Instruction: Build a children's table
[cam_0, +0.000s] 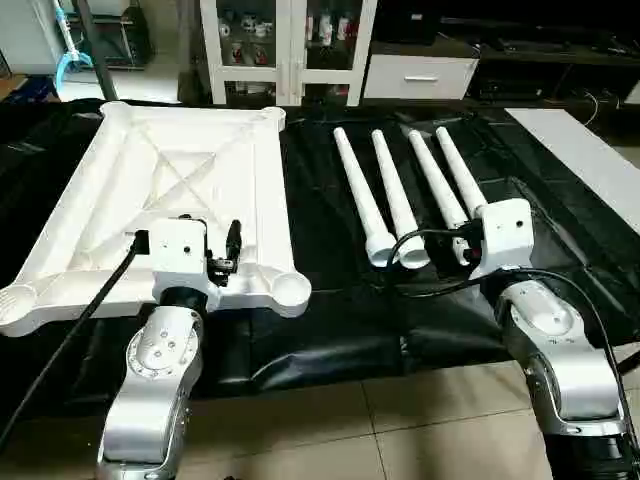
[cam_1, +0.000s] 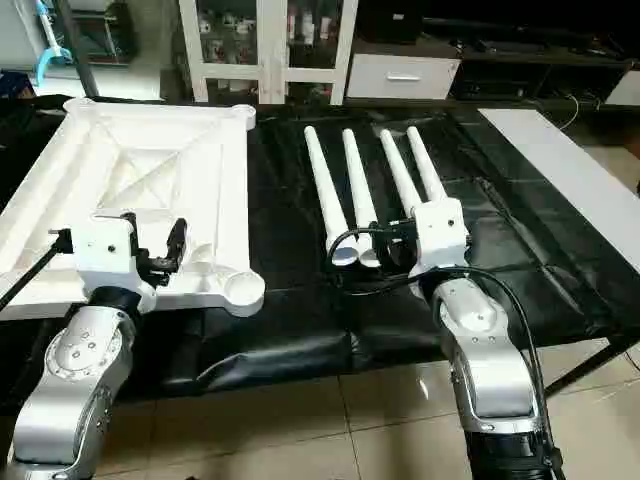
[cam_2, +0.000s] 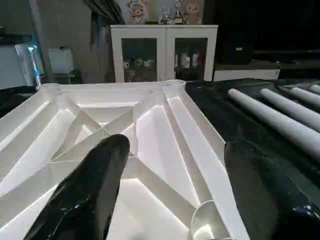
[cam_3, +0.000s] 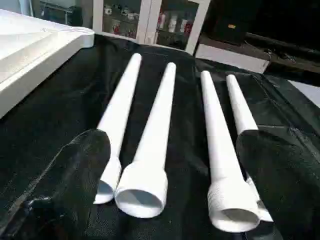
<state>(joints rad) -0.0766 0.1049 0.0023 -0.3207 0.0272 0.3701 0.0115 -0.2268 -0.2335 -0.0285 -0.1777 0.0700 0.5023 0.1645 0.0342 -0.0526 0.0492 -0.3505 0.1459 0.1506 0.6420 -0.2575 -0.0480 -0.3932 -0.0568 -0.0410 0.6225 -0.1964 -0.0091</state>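
The children's table top (cam_0: 110, 180) lies upside down at the left on black sheeting, white, with X ribs and round corner sockets. Several long tapered white legs (cam_0: 395, 195) lie side by side to its right, wide ends toward me. My left gripper (cam_2: 177, 150) hovers open over the top's near edge, close to the near right socket (cam_0: 290, 290), and holds nothing. At the near ends of the legs my right gripper (cam_3: 175, 142) is wide open. The two middle leg ends (cam_3: 142, 192) lie between its fingers (cam_3: 80, 175), ungripped.
A white flat board (cam_0: 590, 160) lies at the far right on the sheeting. A white glass-door cabinet (cam_0: 285, 45) and a drawer unit (cam_0: 420, 75) stand behind. Black sheeting (cam_0: 330, 330) covers the work area, with tiled floor (cam_0: 400, 430) in front.
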